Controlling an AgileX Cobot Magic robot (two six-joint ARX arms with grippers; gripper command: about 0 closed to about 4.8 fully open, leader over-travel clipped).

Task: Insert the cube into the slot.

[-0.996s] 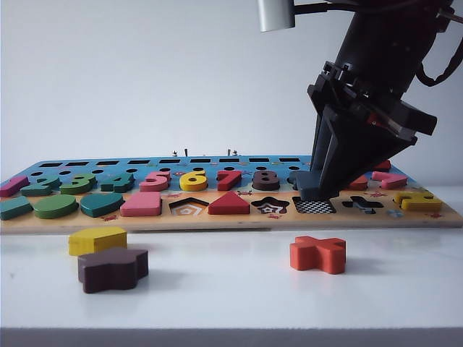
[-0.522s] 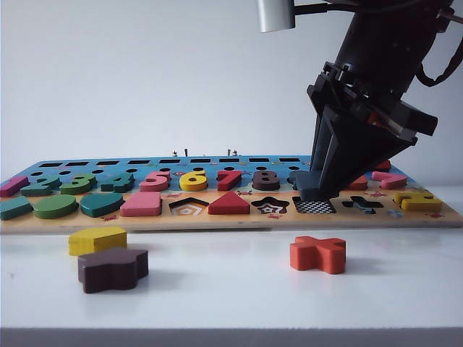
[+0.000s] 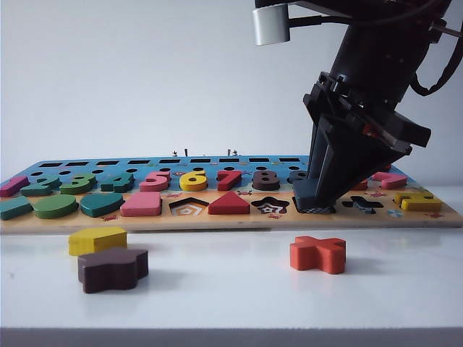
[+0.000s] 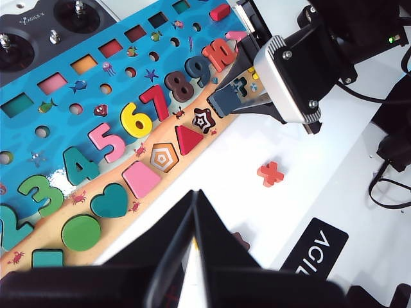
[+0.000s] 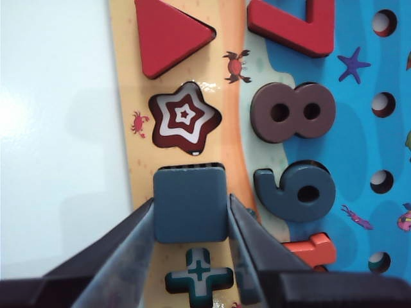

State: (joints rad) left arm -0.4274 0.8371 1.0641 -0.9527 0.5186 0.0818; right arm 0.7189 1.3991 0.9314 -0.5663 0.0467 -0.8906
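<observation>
The cube (image 3: 307,192), a flat dark navy square block, sits between the fingers of my right gripper (image 3: 312,199), which is shut on it and points down at the colourful puzzle board (image 3: 231,219). It hangs low over the slot (image 3: 317,210), whose checkerboard floor shows only as a thin strip below it. In the right wrist view the cube (image 5: 191,203) covers nearly all of the slot (image 5: 190,167), with the gripper (image 5: 191,217) pinching its two sides. From the left wrist view the cube (image 4: 224,101) lies beside the star recess. My left gripper (image 4: 195,196) is shut and empty, over the white table.
On the table before the board lie an orange cross (image 3: 318,254), a yellow pentagon block (image 3: 97,240) and a brown flower block (image 3: 113,269). Star (image 3: 270,206) and cross (image 3: 362,204) recesses flank the slot. A remote controller (image 4: 38,32) lies past the board.
The right gripper has sunk a little with the cube, towards the board's front edge. The cube now hides most of the checkerboard floor that showed before.
</observation>
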